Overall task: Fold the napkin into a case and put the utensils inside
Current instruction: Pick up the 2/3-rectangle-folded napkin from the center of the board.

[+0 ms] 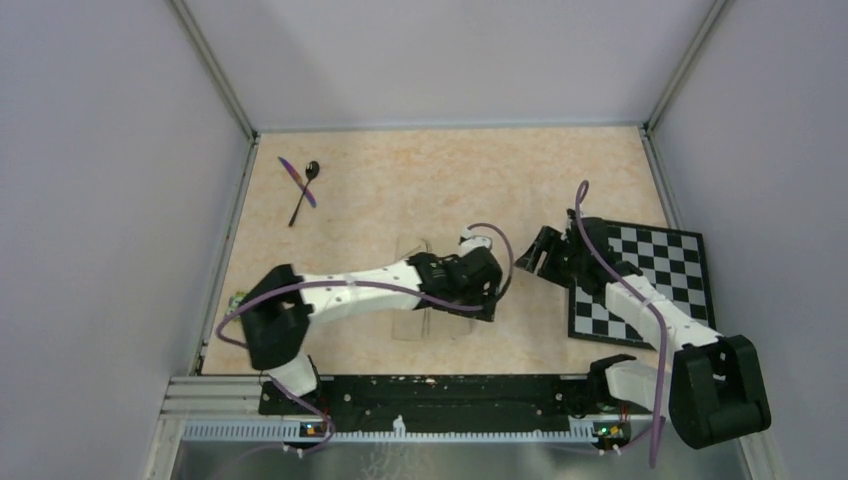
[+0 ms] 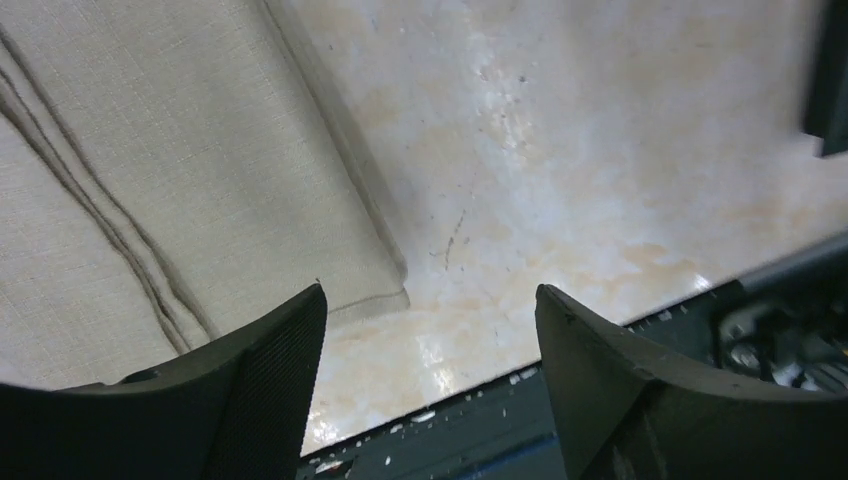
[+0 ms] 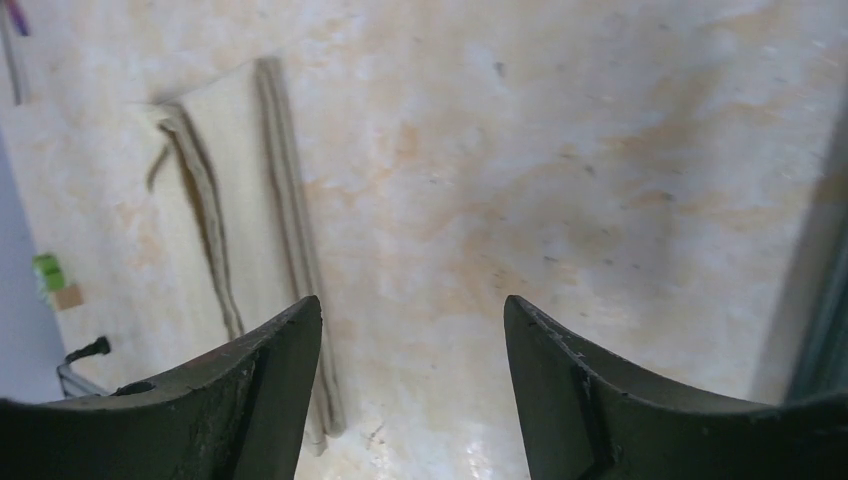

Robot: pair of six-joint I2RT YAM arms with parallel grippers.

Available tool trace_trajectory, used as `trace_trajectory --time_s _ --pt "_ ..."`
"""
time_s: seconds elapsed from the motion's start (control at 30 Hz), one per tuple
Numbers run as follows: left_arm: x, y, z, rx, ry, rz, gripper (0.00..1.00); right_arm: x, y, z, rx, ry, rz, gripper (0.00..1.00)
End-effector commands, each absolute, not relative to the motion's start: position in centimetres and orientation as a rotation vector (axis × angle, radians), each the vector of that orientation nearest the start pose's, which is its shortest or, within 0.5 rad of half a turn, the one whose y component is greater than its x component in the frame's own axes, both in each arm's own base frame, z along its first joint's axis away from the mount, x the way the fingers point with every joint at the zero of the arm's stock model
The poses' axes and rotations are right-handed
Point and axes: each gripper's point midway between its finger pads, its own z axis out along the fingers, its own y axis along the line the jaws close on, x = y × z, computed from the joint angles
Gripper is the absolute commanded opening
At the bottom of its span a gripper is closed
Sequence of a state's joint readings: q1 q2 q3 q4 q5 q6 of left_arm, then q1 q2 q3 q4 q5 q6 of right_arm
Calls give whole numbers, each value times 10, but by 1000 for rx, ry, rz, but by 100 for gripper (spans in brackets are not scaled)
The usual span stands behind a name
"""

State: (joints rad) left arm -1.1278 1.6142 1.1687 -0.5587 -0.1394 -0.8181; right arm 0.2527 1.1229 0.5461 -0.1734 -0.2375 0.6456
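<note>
The napkin (image 1: 411, 327) lies folded as a narrow oblong case at the table's middle, with folds running along its length. It also shows in the left wrist view (image 2: 150, 150) and the right wrist view (image 3: 235, 190). My left arm crosses over it. My left gripper (image 1: 478, 305) is open and empty just right of the case's near corner (image 2: 430, 290). My right gripper (image 1: 532, 252) is open and empty (image 3: 412, 300), further right over bare table. The black spoon (image 1: 304, 192) and the purple knife (image 1: 297, 182) lie crossed at the far left.
A black-and-white checkerboard (image 1: 655, 270) lies at the right under my right arm. The table's near edge and a dark rail (image 2: 560, 420) are just below my left gripper. Walls enclose the table on three sides.
</note>
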Motion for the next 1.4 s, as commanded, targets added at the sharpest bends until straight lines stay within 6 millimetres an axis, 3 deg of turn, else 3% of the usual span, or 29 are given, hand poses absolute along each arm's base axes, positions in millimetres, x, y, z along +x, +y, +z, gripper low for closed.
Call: trace_trajectory --time_s 0.0,0.3,0.63,0.83,0.9,1.0,1.1,1.37 --pt "163 -339 70 352 2674 -92 80 267 115 80 399 2413 579 67" --pt "161 -350 48 371 2679 4 68 260 118 72 394 2414 621 67" --pt "163 -346 16 390 2706 130 56 254 126 67 349 2426 685 66" --pt "160 -329 1 388 2739 182 34 248 149 72 204 2394 863 71" --pt "160 -324 0 385 2749 170 20 249 152 72 180 2390 883 72" --pt "159 -320 4 380 2756 124 6 252 162 75 128 2371 951 73" --pt "159 -329 21 386 2740 -14 0 252 177 74 78 2369 1077 79" --pt "162 -340 75 385 2650 -257 0 251 233 76 36 2345 1392 81"
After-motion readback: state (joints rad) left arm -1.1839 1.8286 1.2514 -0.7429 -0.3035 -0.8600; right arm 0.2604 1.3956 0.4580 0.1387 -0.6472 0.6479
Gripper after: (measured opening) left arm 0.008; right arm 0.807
